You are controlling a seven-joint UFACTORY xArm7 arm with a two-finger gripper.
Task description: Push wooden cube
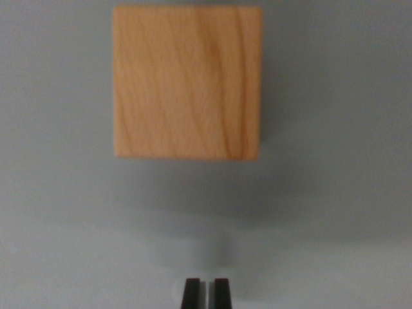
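The gripper [206, 283] sits low in frame, jaws nearly together, nothing between them. The wooden cube [187, 82] lies ahead, apart, bare grey surface [335, 212] open all around.

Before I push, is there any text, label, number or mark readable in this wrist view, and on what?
None: no text, label, number or sign can be read in this view.
Light wooden cube: only wood grain on its visible face, no print.
Plain grey table surface: unmarked.
Black gripper: just the two fingertips show at the bottom edge, close together, no markings visible.
The picture is slightly blurred, so very fine print could be missed.
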